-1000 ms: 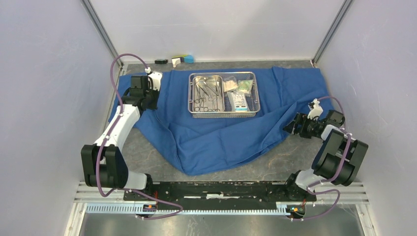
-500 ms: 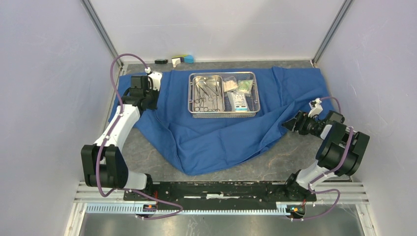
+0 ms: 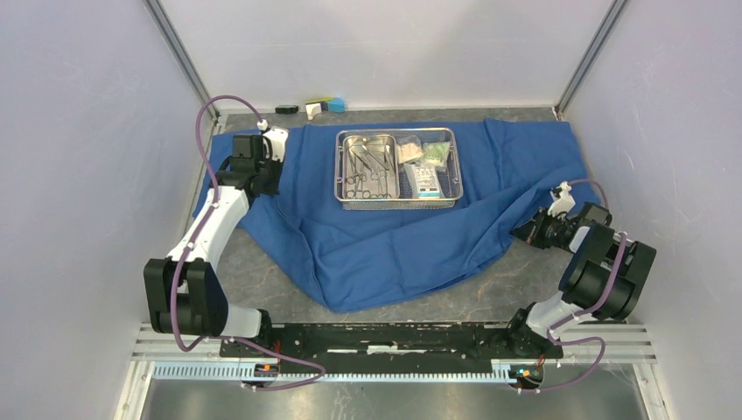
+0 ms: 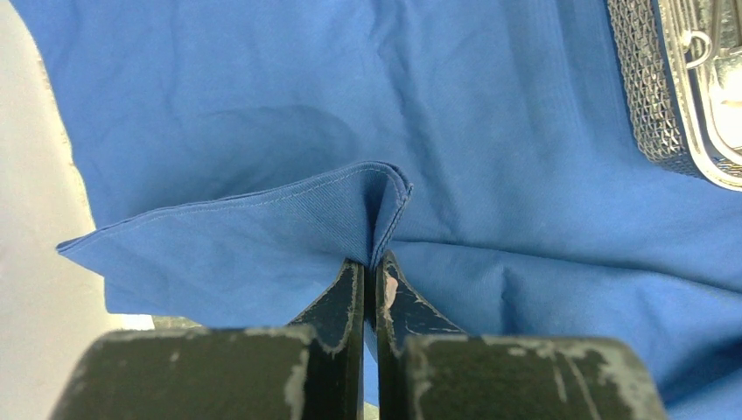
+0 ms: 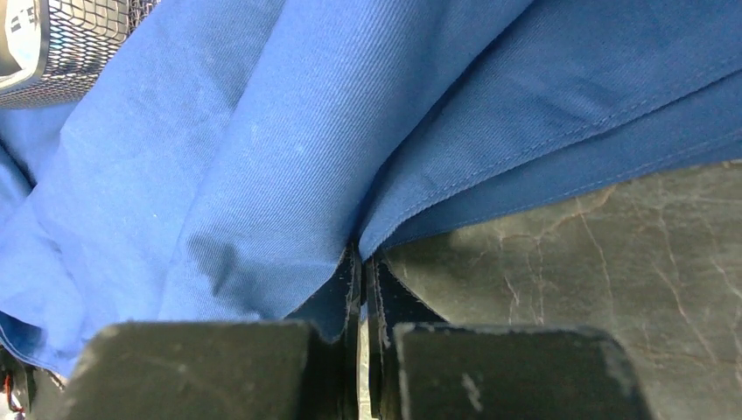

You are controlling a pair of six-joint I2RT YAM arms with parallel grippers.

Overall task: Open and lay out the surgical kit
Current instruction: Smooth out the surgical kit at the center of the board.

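The blue cloth wrap is lying spread over the bench, carrying the steel mesh tray at its far middle, instruments in the inner pan and packets beside them. My left tool is pinching a fold at the wrap's left edge, with that arm stretching forward along the left side. My right tool is clenching the wrap's right hem just over the bench — elbow bending up at the right, forearm pointing inward.

Table: dark grey, stone-veined top, evenly lit. Back wall, left wall, right wall: plain pale panels enclosing the table. Metal corner post at each far table corner. Slotted aluminium rail along the table's near edge.
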